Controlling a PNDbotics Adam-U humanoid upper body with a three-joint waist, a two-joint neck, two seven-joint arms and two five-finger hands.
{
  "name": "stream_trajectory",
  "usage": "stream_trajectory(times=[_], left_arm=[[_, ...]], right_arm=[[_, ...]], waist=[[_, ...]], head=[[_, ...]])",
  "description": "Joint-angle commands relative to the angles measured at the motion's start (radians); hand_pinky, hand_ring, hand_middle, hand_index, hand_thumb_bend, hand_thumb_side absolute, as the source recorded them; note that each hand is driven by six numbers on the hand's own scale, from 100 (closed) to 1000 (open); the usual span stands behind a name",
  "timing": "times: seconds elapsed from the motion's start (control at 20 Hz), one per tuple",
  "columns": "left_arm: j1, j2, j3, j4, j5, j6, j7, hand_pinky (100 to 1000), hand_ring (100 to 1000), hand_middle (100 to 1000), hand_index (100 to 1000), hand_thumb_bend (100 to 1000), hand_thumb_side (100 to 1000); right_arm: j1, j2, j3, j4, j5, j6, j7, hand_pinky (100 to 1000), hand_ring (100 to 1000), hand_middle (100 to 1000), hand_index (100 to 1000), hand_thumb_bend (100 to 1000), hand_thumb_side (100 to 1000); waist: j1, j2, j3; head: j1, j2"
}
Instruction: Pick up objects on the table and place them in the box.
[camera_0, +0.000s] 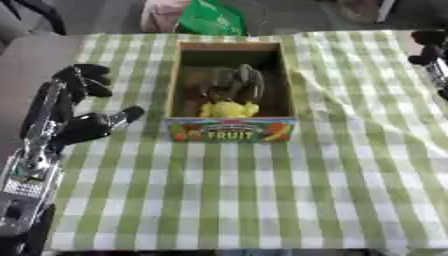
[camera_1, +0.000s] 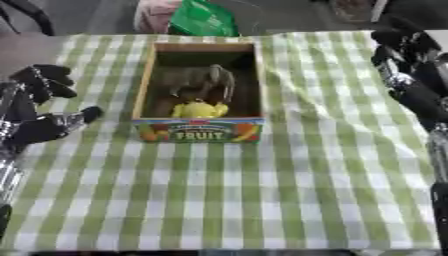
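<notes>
Box loaded, cloth bare: what could still go wrong

Box (camera_0: 230, 129) sits at upper centre of the frame on the green checked cloth (camera_0: 262, 195) covering the bench, its front panel reading FRUIT. Inside it I can see a dark grey-brown lump (camera_0: 234, 84) toward the middle and a yellow thing (camera_0: 228, 109) just below it, against the front wall. On the cloth itself I can make out nothing left to pick up, so I judge the job close to finished, or finished.

My left hand (camera_0: 83, 107) hangs at the left edge of the frame, beside the box but apart from it, with the fingers (camera_0: 86, 80) spread and the thumb stuck out toward the box, holding nothing. My right hand (camera_1: 404, 55) shows at the upper right edge of the right eye view; whether it is spread or curled I cannot tell.

Risks, as I judge them: the thumb points at the box's left wall, so a careless sweep inward could shove the box or drag the cloth and wrinkle it. The cloth already rides up in a fold (camera_0: 306, 75) along the box's right wall, and the right arm coming across could catch it and tip the box
</notes>
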Motion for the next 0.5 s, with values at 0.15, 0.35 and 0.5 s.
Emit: stream_trajectory(times=[0.15, 0.35, 0.5], left_arm=[[-0.004, 0.007, 0.012, -0.023, 0.005, -0.001, 0.011, 661, 531, 530, 681, 821, 142], [-0.002, 0.005, 0.013, -0.024, 0.003, 0.0, 0.014, 660, 530, 529, 680, 821, 142], [-0.003, 0.006, 0.013, -0.024, 0.001, -0.001, 0.017, 661, 531, 530, 679, 821, 141]], right_arm=[[-0.007, -0.008, -0.002, -0.023, 0.007, -0.003, 0.007, 831, 945, 800, 957, 100, 440], [-0.006, -0.006, -0.001, -0.022, 0.011, -0.004, 0.011, 831, 945, 797, 953, 100, 432], [-0.007, -0.006, 0.0, -0.023, 0.019, -0.006, 0.014, 830, 944, 791, 946, 100, 401]], waist=[[-0.004, -0.012, 0.004], [-0.006, -0.01, 0.006], [-0.006, -0.007, 0.007]], head=[[0.009, -0.005], [0.018, -0.008], [0.017, -0.011]])
